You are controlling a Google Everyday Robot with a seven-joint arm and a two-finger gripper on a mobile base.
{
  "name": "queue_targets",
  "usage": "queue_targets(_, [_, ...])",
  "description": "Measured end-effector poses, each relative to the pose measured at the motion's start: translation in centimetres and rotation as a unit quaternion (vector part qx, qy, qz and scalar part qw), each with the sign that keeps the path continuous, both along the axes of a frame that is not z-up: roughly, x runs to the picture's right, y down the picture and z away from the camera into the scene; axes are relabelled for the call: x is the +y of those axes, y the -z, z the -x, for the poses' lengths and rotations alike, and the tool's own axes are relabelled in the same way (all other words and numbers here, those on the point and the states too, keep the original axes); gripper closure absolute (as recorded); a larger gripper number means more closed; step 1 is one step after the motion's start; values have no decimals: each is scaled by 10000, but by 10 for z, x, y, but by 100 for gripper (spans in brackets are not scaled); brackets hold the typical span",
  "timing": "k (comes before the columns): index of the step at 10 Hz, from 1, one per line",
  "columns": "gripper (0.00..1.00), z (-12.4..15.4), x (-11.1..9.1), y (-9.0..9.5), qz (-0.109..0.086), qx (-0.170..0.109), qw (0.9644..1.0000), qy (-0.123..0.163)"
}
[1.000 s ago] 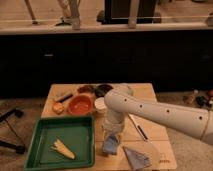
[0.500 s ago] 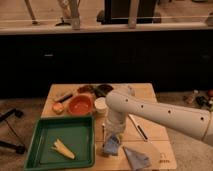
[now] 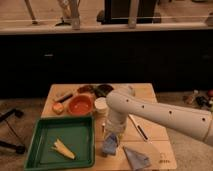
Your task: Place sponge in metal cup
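Sponge [image 3: 110,145], a bluish block, sits at the near edge of the wooden surface [image 3: 155,131], directly under the fingers [image 3: 111,136] and seemingly touching them; whether the fingers are spread, closed, or clamped on it I cannot tell, since the wrist housing hides them. Just right of the fingers and a little nearer lies a crumpled grey-blue cloth [image 3: 136,158]. Left of the fingers sits a green tray [image 3: 45,131], holding a pale yellow peel-like object [image 3: 63,148] on its floor. The white arm [image 3: 160,116] comes in from the right, bends above the middle of the surface and drops straight down to the fingers. Right of the fingers, alongside the arm, a thin dark utensil [image 3: 138,128] lies on the wood. Just beyond the fingers stands a white cup [image 3: 101,106], partly behind the arm. Farther and to the left is an orange-red bowl [image 3: 80,105], with a small orange item [image 3: 58,108] beside it. Beyond those, near the far edge, are dark dish-like shapes [image 3: 95,90] too dim to name. A pale rounded part of the arm shows beyond its elbow; which object is the metal cup I cannot tell.
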State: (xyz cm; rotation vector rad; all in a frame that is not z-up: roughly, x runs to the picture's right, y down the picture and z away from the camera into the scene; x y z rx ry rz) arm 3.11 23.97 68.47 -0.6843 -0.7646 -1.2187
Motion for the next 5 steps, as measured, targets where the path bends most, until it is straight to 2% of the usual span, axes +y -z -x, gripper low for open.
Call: queue_targets(5, [20,0,-5,-3,-37,-7,10000,-22])
